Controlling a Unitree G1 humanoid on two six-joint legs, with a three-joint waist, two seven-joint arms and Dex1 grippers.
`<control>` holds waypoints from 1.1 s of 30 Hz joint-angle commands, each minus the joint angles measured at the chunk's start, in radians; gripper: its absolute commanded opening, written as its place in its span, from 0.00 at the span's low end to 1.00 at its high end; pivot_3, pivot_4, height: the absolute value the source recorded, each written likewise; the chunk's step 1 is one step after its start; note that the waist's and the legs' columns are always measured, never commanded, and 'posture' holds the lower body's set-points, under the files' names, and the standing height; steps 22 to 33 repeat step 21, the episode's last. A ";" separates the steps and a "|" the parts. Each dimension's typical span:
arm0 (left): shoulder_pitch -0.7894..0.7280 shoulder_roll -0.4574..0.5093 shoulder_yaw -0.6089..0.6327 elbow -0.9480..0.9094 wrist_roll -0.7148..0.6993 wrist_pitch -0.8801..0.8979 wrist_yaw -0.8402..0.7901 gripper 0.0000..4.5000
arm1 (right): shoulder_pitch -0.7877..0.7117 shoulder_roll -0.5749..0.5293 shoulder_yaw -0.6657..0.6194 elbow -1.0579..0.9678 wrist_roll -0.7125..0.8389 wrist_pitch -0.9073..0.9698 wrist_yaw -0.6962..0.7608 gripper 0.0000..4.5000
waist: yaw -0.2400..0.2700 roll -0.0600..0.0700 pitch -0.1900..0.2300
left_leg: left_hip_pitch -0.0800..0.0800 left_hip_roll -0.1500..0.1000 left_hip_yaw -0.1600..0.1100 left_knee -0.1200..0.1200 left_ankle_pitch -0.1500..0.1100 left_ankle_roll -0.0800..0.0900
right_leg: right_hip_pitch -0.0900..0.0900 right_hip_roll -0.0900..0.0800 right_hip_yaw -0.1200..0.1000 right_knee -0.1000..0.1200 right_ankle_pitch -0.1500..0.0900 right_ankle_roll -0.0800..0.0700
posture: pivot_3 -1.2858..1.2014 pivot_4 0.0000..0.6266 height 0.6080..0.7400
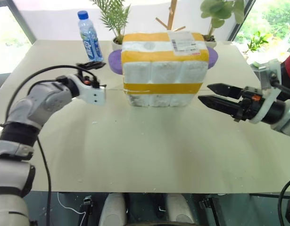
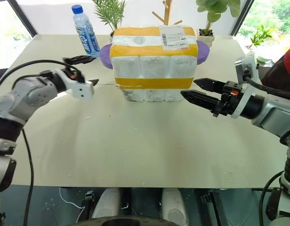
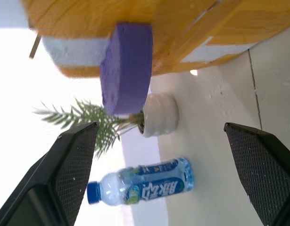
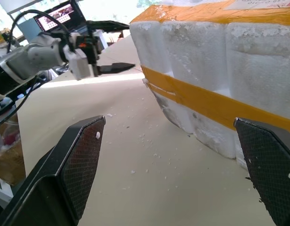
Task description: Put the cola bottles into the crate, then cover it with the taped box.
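Apparently printed shipping label [image 1: 185, 45] atop taped box [image 1: 163, 70]

Grey arms, black cables, black end effector [image 1: 207, 93] fingers

White, yellow-banded taped box [image 1: 160, 70]

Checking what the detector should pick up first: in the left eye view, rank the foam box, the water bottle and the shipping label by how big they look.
1. Foam box, largest by far.
2. Water bottle.
3. Shipping label, close to the bottle in apparent area, so their order is unsure; the bottle also stands farther back.
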 commanded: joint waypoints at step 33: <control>0.217 0.376 0.500 -0.202 -1.005 1.131 -0.955 0.99 | -0.244 -0.111 0.258 0.397 -0.425 -0.266 0.434 1.00 | -0.019 -0.001 0.001 | 0.001 -0.001 -0.002 -0.001 0.001 -0.001 | 0.001 0.002 -0.001 0.000 -0.001 0.000 | 0.52 0.24 1.00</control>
